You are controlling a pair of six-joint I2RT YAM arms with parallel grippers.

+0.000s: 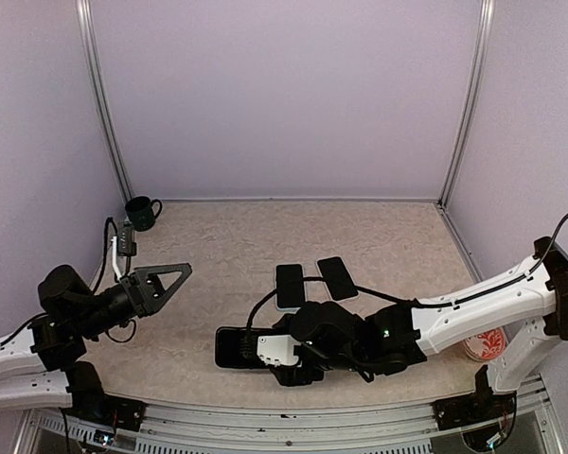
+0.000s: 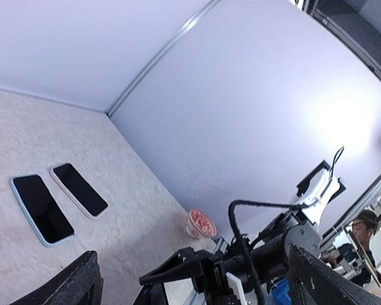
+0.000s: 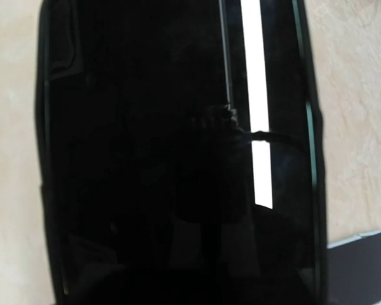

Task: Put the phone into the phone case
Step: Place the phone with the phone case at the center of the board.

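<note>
A black phone [image 1: 235,347] lies flat near the table's front middle. It fills the right wrist view [image 3: 178,152] as a glossy dark screen with a thin dark rim, which may be a case. My right gripper [image 1: 270,353] is down over the phone's right end; its fingers are lost in the dark, so I cannot tell how they stand. Two more phones lie side by side just beyond, one in a light blue case [image 1: 290,285] [image 2: 41,208] and one in a pale case [image 1: 338,277] [image 2: 79,189]. My left gripper [image 1: 166,284] [image 2: 200,295] is wide open and empty, raised at the left.
A dark green mug [image 1: 142,213] stands at the back left. A red-patterned cup [image 1: 483,346] [image 2: 201,223] stands at the front right. A grey flat corner [image 3: 362,267] lies beside the black phone. Walls enclose the table.
</note>
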